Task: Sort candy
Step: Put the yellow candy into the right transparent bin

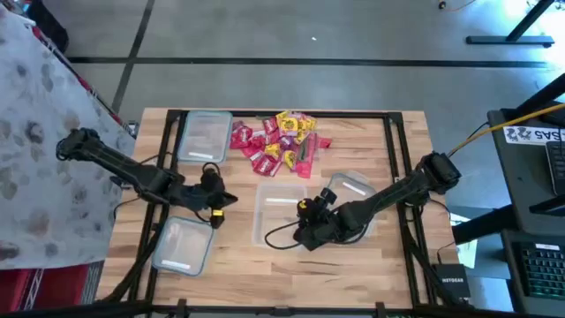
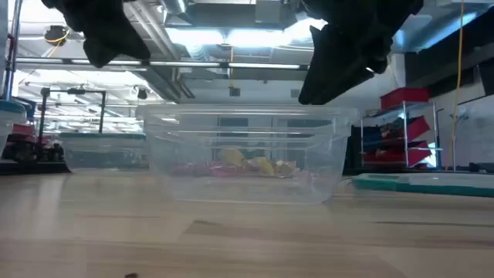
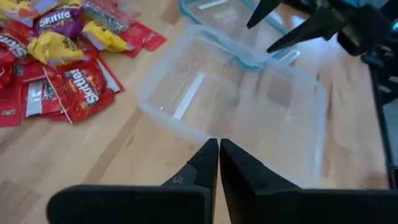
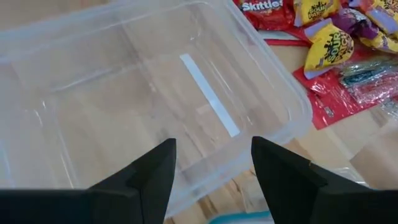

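Candy [image 1: 281, 141] piled at far-middle of table [image 1: 238, 261], mostly red packs w/ some yellow, just beyond middle tub [image 1: 281, 212]; none in that tub. Also seen thru tub in low view [image 2: 239, 164].

Left gripper [image 1: 225, 200] hovering just left of middle tub, fingers [image 3: 208, 165] pressed together, holding nothing.

Right gripper [image 1: 305, 212] over near-right edge of middle tub, fingers [image 4: 152, 171] spread apart, nothing between them.

Other clear tubs: far-left [image 1: 205, 135], near-left [image 1: 183, 245], one at right [image 1: 351, 190] partly under right arm.
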Motion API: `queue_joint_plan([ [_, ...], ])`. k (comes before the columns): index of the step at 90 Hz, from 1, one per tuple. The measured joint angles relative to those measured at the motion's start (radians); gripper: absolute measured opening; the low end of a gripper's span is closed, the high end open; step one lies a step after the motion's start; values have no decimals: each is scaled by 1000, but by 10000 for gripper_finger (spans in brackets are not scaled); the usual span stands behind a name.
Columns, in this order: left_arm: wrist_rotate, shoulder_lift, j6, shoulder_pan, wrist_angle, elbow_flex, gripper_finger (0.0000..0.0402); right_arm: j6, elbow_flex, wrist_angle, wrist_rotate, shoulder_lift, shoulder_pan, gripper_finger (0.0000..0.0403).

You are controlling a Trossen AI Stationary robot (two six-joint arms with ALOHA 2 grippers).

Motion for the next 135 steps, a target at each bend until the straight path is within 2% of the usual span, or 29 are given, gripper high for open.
queue_joint_plan([
  [37, 0, -1, 0, 0, -6, 0, 0, -60, 0, 184, 30, 0, 5, 198],
  [51, 0, -1, 0, 0, -5, 0, 0, -132, 0, 238, 51, 0, 6, 198],
  [62, 0, -1, 0, 0, -5, 0, 0, -166, -1, 401, 101, 0, 6, 198],
  [74, 0, -1, 0, 0, -5, 0, 0, -297, 0, 574, 119, 0, -22, 198],
  [86, 0, -1, 0, 0, -5, 0, 0, -316, 0, 546, 22, 0, -127, 198],
  [96, 0, -1, 0, 0, -5, 0, 0, -326, 0, 508, -161, 0, -233, 198],
  [103, 0, -1, 0, 0, -5, 0, 0, -402, -1, 507, -264, 0, -301, 198],
  [116, 0, -1, 0, 0, -5, 0, 0, -550, -1, 506, -297, -5, -420, 198],
  [123, 0, -1, 0, 0, -5, 0, 0, -566, -1, 495, -303, -5, -470, 198],
  [135, 0, -1, 0, 0, -5, 0, 0, -568, 0, 529, -397, -13, -495, 198],
])
